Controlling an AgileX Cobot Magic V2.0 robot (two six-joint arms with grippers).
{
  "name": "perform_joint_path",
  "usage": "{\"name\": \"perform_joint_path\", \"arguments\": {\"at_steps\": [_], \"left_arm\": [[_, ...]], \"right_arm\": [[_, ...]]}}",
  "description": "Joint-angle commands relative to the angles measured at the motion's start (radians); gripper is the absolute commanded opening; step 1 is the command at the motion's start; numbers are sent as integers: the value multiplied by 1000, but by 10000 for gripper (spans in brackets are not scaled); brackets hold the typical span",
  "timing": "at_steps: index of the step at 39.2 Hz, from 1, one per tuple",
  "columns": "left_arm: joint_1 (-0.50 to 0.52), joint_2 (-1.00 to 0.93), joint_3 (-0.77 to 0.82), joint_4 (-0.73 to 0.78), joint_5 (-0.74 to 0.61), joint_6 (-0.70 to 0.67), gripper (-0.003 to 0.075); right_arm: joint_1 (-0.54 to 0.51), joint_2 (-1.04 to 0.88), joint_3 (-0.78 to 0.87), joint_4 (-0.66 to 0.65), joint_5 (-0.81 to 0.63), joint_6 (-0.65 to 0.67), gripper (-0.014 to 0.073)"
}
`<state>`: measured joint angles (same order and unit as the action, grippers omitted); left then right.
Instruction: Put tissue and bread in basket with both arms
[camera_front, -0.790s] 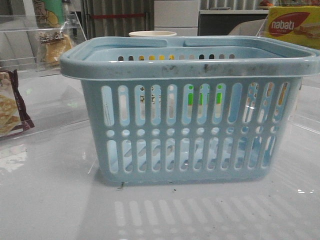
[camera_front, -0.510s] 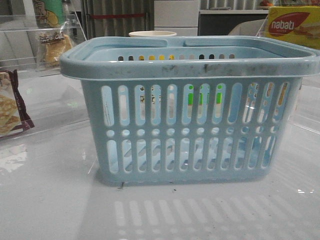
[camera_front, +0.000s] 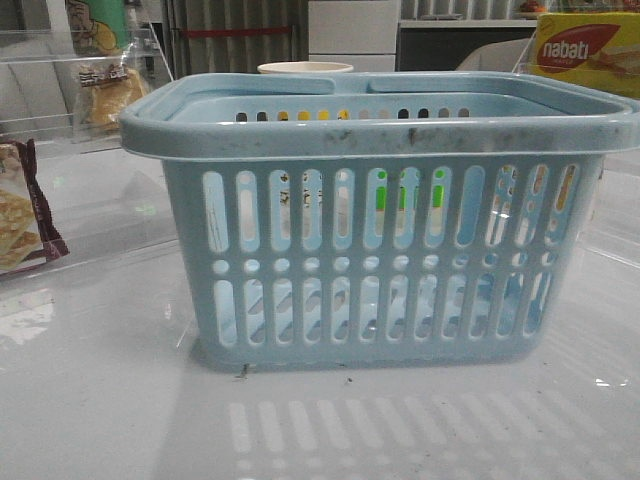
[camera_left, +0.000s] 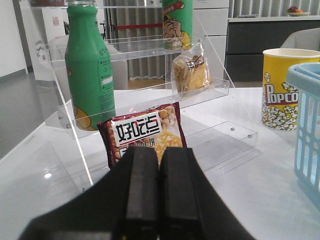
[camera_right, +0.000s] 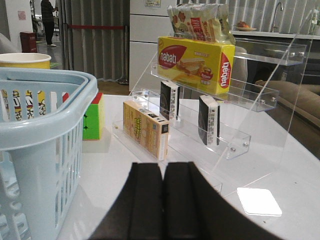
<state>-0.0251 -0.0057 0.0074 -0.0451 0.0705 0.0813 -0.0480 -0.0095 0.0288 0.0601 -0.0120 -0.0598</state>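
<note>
Right now both sets of fingers are pressed shut with nothing between them: the left fingers (camera_left: 159, 192) and the right fingers (camera_right: 163, 200) each hold only air, low over the worktop (camera_front: 110, 410). The basket (camera_front: 380, 215) stands in the middle of the worktop and looks empty. The bread (camera_left: 190, 74) sits in its clear bag on a see-through shelf (camera_left: 220, 86) toward the left edge of the worktop, up behind a maroon snack packet (camera_left: 144, 134) and beside a green bottle (camera_left: 89, 65). The tissue is most likely one of the dark packs (camera_right: 209, 120) standing on the see-through rack (camera_right: 260, 95) toward the right edge, under the yellow box (camera_right: 197, 55), but I cannot tell for sure which one. Trouble could come from reaching with shut fingers, which would only push things over. The packet could be grabbed by mistake. The shelf edges are hard to see and easy to bump. The crinkly bag may slip.
</note>
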Motion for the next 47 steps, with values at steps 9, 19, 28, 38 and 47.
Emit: {"name": "perform_joint_path", "arguments": {"at_steps": [9,19,28,38,47], "left_arm": [[-3,-18,-31,-8,-196,0,91],[-3,-4,-236,-10,-115,-2,91],[-3,121,-496,-10,52,-2,91],[-3,355,-795,-10,366,-2,91],[-3,475,-837,-10,524,-2,91]], "right_arm": [[-6,-20,-56,1,-126,1,56],[-6,5,-341,1,86,1,56],[-6,148,-616,1,242,0,56],[-6,347,-815,1,427,0,56],[-6,485,-826,1,569,0,56]]}}
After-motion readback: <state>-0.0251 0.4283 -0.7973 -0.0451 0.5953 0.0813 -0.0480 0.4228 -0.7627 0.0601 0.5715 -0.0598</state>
